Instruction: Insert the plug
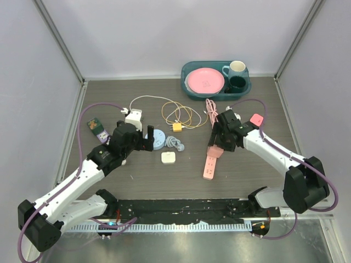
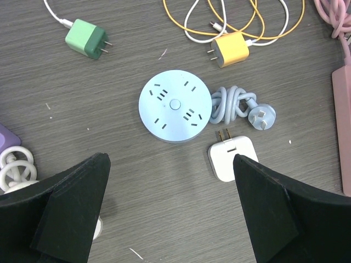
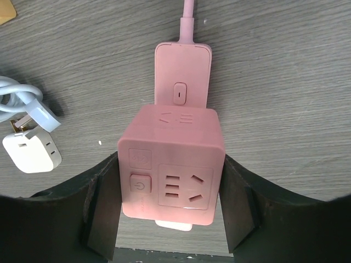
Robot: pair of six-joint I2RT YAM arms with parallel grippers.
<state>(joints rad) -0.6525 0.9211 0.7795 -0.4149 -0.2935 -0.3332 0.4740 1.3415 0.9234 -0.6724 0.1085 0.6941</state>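
My right gripper (image 3: 171, 194) is shut on a pink cube adapter (image 3: 171, 164), one finger on each side wall. The cube has a power button and socket holes on its near face. It sits over the pink power strip (image 3: 182, 76), near the strip's switch. I cannot tell whether it is seated in the strip. From above, the cube (image 1: 215, 152) covers the far end of the strip (image 1: 208, 169). My left gripper (image 2: 170, 186) is open and empty above bare table, near a round blue socket (image 2: 174, 105) and a white adapter (image 2: 230, 156).
A coiled blue cable with plug (image 2: 238, 107) lies beside the blue socket; a yellow charger (image 2: 231, 48) and a green charger (image 2: 86, 39) lie behind it. A teal tray (image 1: 189, 94) with a pink plate and two mugs stands at the back. A small pink block (image 1: 256, 119) lies at the right.
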